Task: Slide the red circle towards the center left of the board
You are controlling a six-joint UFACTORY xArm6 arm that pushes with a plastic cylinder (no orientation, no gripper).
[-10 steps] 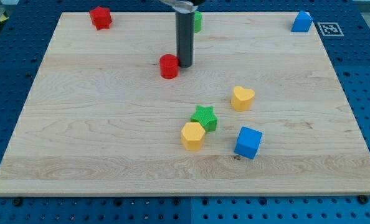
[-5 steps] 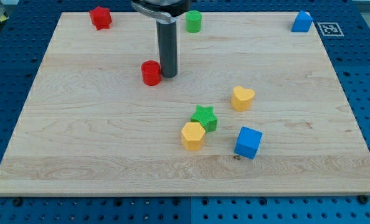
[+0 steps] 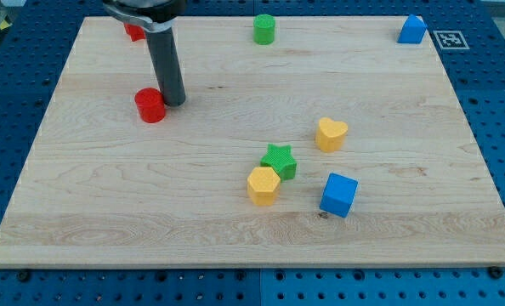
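Since the earlier frames, the red circle had slid from the upper middle of the frame toward the left, my tip travelling with it. The circle sat in the upper left of the frame, on the board. My tip, a bare rod with nothing to open or close, touched the circle's right side, so the circle lay directly left of it. A further push leftward and slightly down looked needed.
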